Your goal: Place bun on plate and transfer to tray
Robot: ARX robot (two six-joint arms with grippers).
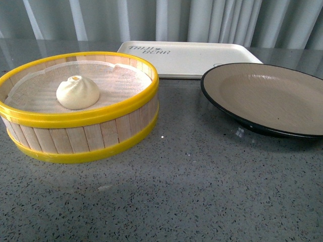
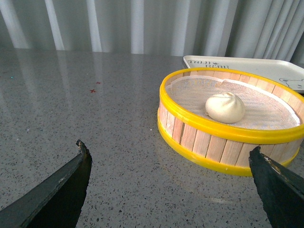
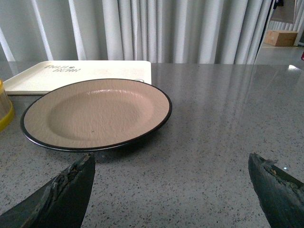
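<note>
Surface: grey speckled stone countertop [image 1: 176,191], faintly glossy; pale pleated curtain [image 1: 202,20] behind.
Bun [image 1: 77,92]: round, cream-white, twisted top; rests on white mesh cloth inside the steamer basket [image 1: 86,138], at left.
Steamer basket: circular, wooden slats, yellow bands.
Plate [image 1: 267,96]: shallow, matte beige, black rim; right, empty.
Tray [image 1: 192,58]: flat cream rectangle, far centre, just behind the plate.
Left gripper [image 2: 167,152]: dark jaws spread wide, empty.
Right gripper [image 3: 171,159]: jaws likewise parted, empty.
</note>
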